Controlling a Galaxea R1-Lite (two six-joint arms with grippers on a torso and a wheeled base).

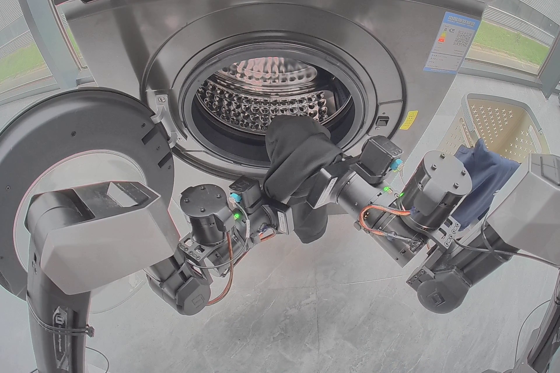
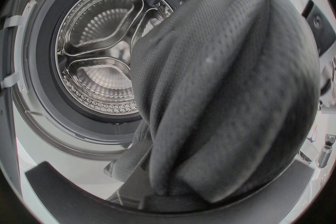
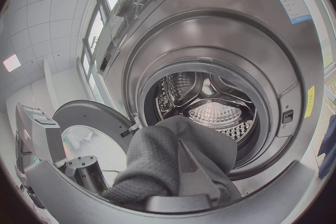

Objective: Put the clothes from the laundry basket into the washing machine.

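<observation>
Now we hold the dark garment point(image 1: 297, 158) bunched up just in front of the washing machine point(image 1: 116, 30), at the lower lip of the drum opening point(image 1: 268, 94). The next move turns on this: the opening lies straight ahead of & slightly above the bundle, w/ the door point(image 1: 70, 123) open out to the left. The bundle's long axis runs approx. vertical, a tail hanging toward the floor point(image 1: 326, 310).

The right arm's fingers point(image 3: 189, 165) look clamped on the dark garment, cloth bunched tight either side of the one we see, & they sit higher & nearer the opening. The left arm's fingers point(image 2: 134, 189) are lower, by the hanging part. Cloth covers them, so we can't tell if they're apart or together.

The laundry basket point(image 1: 501, 100) stands to the right w/ a blue garment point(image 1: 487, 176) in it.

Print: brand lettering top left of the machine, a blue-white label point(image 1: 452, 42) w/ a code square, & a small yellow sticker point(image 1: 409, 119) by the latch. The sticker text is too small to read.
</observation>
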